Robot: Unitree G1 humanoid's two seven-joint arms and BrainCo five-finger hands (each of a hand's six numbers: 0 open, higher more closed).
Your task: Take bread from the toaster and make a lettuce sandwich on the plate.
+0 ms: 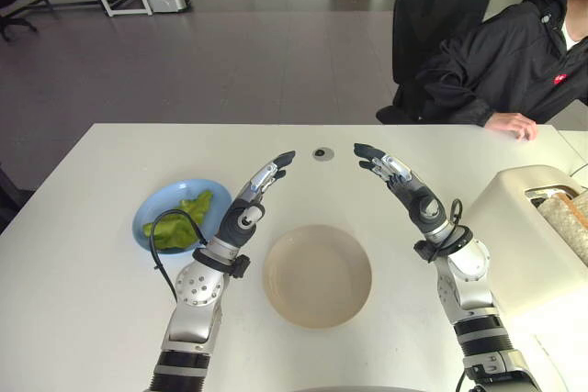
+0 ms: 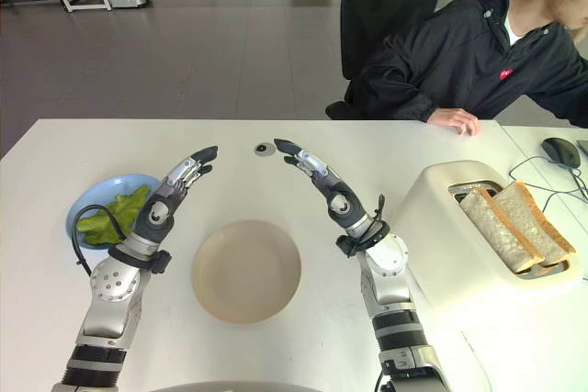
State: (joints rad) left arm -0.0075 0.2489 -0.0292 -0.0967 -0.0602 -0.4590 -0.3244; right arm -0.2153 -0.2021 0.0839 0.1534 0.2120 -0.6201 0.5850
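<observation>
1. Beige plate [image 2: 246, 273]: bare, centred on the white table [image 2: 303, 355] between the two arms. Prob. set there as the assembly spot that either hand can reach.
2. Left hand [image 2: 179, 183]: held above the table between blue dish [image 2: 92, 188] and beige plate. Fingers straight, slightly apart, holding nothing.
3. Right hand [image 2: 322, 181]: mirror pose beyond the plate's right rim, fingers likewise straight, apart and empty. The toaster is on its side, so it is likely the one to fetch bread.
4. Toaster [image 2: 436, 222]: cream body at far right, well apart from the plate. Two bread slices [image 2: 514, 227] stand in the slots w/ tops out, easy to pinch from above. Toasted or not: hard to tell.
5. Lettuce [image 2: 115, 213]: lies on the blue dish, staged for the left hand.
6. Progress: nothing on the plate yet, i.e. first step pending.
</observation>
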